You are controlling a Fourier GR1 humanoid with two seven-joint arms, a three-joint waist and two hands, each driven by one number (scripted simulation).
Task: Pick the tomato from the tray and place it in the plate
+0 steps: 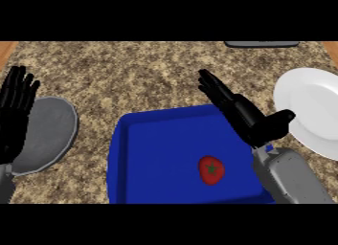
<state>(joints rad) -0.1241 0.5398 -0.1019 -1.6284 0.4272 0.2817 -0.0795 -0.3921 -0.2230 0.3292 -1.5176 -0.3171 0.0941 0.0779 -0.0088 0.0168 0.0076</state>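
A red tomato [211, 170] with a green stem lies in the blue tray [150, 158], toward its near right side. The white plate [320, 112] sits at the right edge of the counter. My right hand [243, 115] hangs open over the tray's right rim, fingers straight and pointing away, thumb out toward the plate. It is up and to the right of the tomato and not touching it. My left hand [9, 117] rests open at the far left, fingers up.
A grey round plate [51, 134] lies at the left, partly under my left hand. A dark flat object [262, 44] shows at the counter's far edge. Speckled counter surface spreads beyond the tray; wooden strips border both sides.
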